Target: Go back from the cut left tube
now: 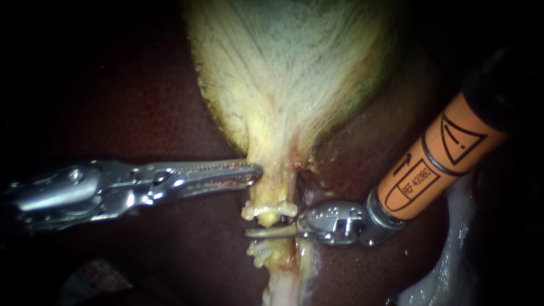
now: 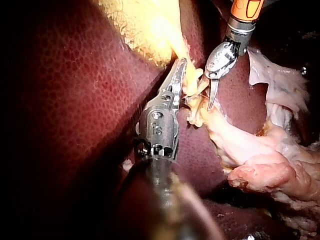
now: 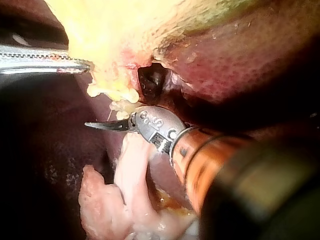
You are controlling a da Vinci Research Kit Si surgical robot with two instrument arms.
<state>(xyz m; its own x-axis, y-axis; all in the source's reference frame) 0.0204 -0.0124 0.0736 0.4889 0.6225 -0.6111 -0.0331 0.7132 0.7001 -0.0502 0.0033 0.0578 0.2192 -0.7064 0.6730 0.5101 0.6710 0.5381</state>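
Observation:
The pale yellow gallbladder (image 1: 283,73) narrows downward to a neck. My left instrument (image 1: 256,172) comes in from the left, its long serrated jaws shut on the edge of that neck (image 2: 186,80). Below it the tube is cut, with an upper stump (image 1: 269,211) and a frayed lower stump (image 1: 262,253). My right instrument (image 1: 250,232), with an orange collar, lies across the gap between the two stumps. Its thin blades are shut and hold nothing (image 3: 89,124).
Dark red liver (image 1: 141,113) lies to the left and right of the gallbladder. Pale loose tissue (image 3: 125,190) trails away under the right instrument's wrist. A whitish strip (image 1: 453,249) lies at the lower right.

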